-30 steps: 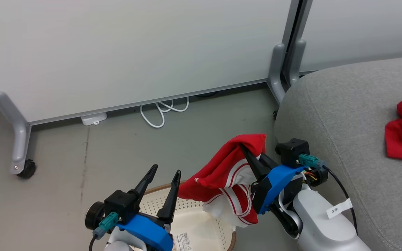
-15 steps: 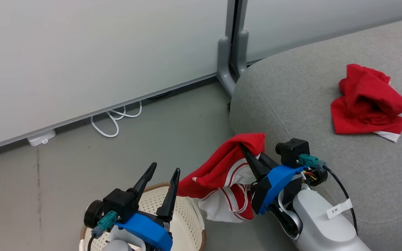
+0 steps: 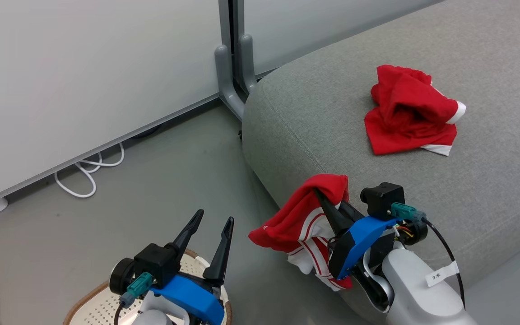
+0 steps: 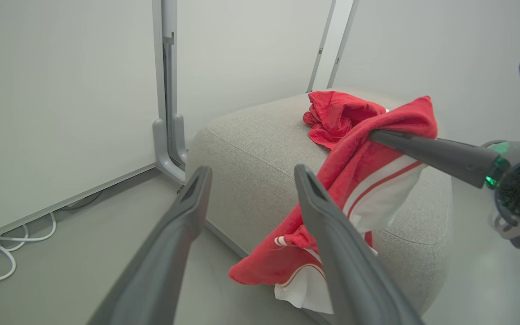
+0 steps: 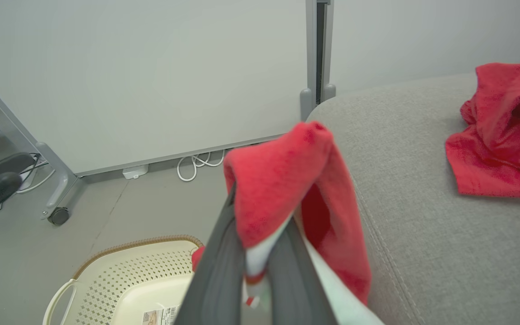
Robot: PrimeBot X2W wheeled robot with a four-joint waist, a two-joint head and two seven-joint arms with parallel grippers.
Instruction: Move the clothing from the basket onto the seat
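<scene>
Right gripper [image 3: 321, 198] clenched on striped garment [image 3: 296, 216], which dangles just beside the seat [image 3: 332, 113] corner. Left gripper [image 3: 215, 215] spread wide, empty, above basket [image 3: 93, 293] on floor off the seat. Red garment [image 3: 406, 117] lies crumpled on the seat.

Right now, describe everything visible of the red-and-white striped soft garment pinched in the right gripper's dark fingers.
The red-and-white garment looks like soft, towel-like fabric. It is bright red above with white bands, and has a white panel with red stripes below. The shut right gripper pinches a fold near its top. The rest hangs limp and crumpled in the air beside the grey fabric seat corner. Whether it brushes the seat cannot be told.
</scene>
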